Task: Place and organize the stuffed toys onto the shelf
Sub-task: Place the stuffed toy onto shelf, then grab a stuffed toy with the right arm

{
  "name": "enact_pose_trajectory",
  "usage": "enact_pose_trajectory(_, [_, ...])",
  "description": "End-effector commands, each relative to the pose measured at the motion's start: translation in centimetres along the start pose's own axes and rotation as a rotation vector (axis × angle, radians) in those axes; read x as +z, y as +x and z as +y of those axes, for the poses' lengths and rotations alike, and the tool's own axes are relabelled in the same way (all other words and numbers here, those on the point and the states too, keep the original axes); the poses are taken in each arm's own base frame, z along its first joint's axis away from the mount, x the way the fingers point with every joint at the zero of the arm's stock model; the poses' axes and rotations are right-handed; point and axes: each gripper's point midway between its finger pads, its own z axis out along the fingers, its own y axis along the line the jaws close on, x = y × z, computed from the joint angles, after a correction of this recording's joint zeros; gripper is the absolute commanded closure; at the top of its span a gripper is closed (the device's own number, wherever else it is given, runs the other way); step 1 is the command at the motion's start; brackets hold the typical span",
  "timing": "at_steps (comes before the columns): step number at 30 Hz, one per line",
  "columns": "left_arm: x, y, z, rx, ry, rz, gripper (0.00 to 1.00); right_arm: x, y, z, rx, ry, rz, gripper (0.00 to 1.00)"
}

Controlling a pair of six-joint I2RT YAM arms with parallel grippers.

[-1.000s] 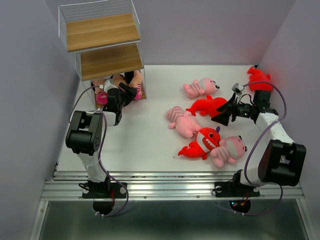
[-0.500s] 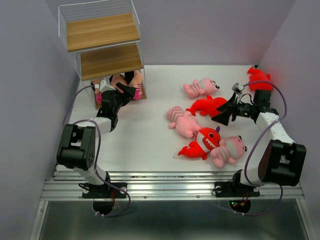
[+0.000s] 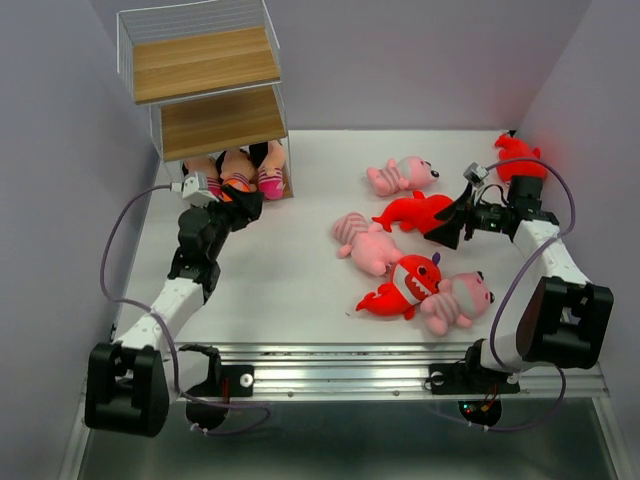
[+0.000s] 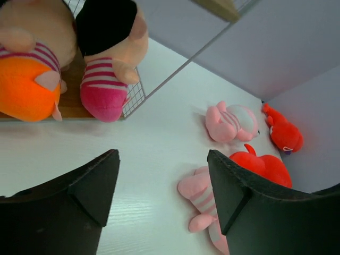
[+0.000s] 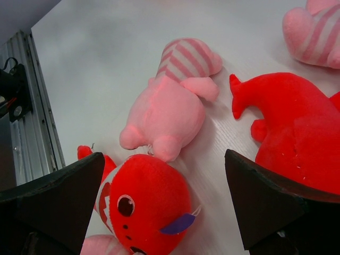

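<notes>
- shelf (image 3: 205,90) stands in the far left corner of the table (image 3: 290,300)
- dolls (image 3: 240,172) on the bottom tier, side by side; looks like three, but the frame and arm partly hide them
- left gripper (image 3: 243,203) just in front of that tier, jaws apart, holding nothing
- right gripper (image 3: 440,222) jaws wide apart, nothing between them, raised beside middle shark (image 3: 412,210)
- near shark (image 3: 405,283) touches near pink animal (image 3: 458,300)
- centre pink animal (image 3: 362,243) lies between those two sharks
- far pink animal (image 3: 400,176) behind middle shark
- far shark (image 3: 515,155) by the right wall
</notes>
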Motion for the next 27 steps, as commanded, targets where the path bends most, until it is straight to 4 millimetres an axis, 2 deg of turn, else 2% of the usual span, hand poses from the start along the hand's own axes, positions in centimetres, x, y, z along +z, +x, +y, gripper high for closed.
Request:
enact_pose_trajectory(1, [-3.1,-2.7,-2.3,0.181,0.057,-0.052,0.19,-0.5,-1.3,-0.3,-0.054,0.003,0.009,0.0])
enact_pose_trajectory(2, [-3.8,-2.3,-2.1,0.193,0.041,-0.02,0.14,-0.1,-1.0,-0.2,-0.043,-0.002,0.033,0.0])
enact_pose_trajectory(3, [-4.8,-3.8,-3.6,0.236,0.074,-0.052,0.11,-0.1,-1.8,-0.3,-0.072,0.003,0.043,0.0])
enact_pose_trajectory(5, [-6.0,-3.7,-4.0,0.262,0.075,-0.012,0.05,0.6,-1.2,-0.1,-0.062,0.017,0.109,0.0])
enact_pose_trajectory(6, [-6.6,-4.6,-5.1,0.278,0.098,-0.025,0.05,0.8,-1.7,-0.3,-0.079,0.034,0.13,0.0])
enact_pose_trajectory(7, [-7.6,-4.6,-5.5,0.309,0.112,-0.009,0.05,0.8,-1.1,-0.9,-0.063,0.082,0.186,0.0])
enact_pose_trajectory(9, [-9.0,-5.8,-6.9,0.334,0.135,-0.029,0.05,1.8,-0.5,-1.0,-0.059,0.097,0.255,0.0])
enact_pose_trajectory(13, [-11.1,-6.1,-7.0,0.342,0.115,-0.037,0.04,3.0,-1.4,-1.1,-0.115,0.141,0.34,0.0])
enact_pose_trajectory(15, [-12.2,-6.2,-7.3,0.322,0.126,-0.057,0.04,3.7,-1.3,-0.8,-0.12,0.146,0.38,0.0])
enact_pose_trajectory(16, [-12.6,-6.2,-7.5,0.315,0.135,-0.068,0.04,4.8,-1.2,0.0,-0.14,0.123,0.408,0.0])
enact_pose_trajectory(18, [-13.6,-5.9,-7.5,0.293,0.138,-0.07,0.04,5.4,-0.7,-1.5,-0.163,0.199,0.493,0.0])
enact_pose_trajectory(19, [-14.0,-5.9,-7.2,0.285,0.123,-0.071,0.05,5.3,-0.8,-3.8,-0.182,0.313,0.532,0.0])
enact_pose_trajectory(22, [-15.2,-6.5,-7.4,0.291,0.116,-0.103,0.05,4.5,-1.4,-7.0,-0.221,0.462,0.567,0.0])
enact_pose_trajectory(23, [-15.5,-6.6,-7.0,0.291,0.089,-0.102,0.04,3.9,-1.6,-8.7,-0.239,0.538,0.601,0.0])
enact_pose_trajectory(27, [-17.0,-8.0,-7.4,0.315,0.067,-0.151,0.01,2.6,-1.4,-11.0,-0.292,0.636,0.678,0.0])
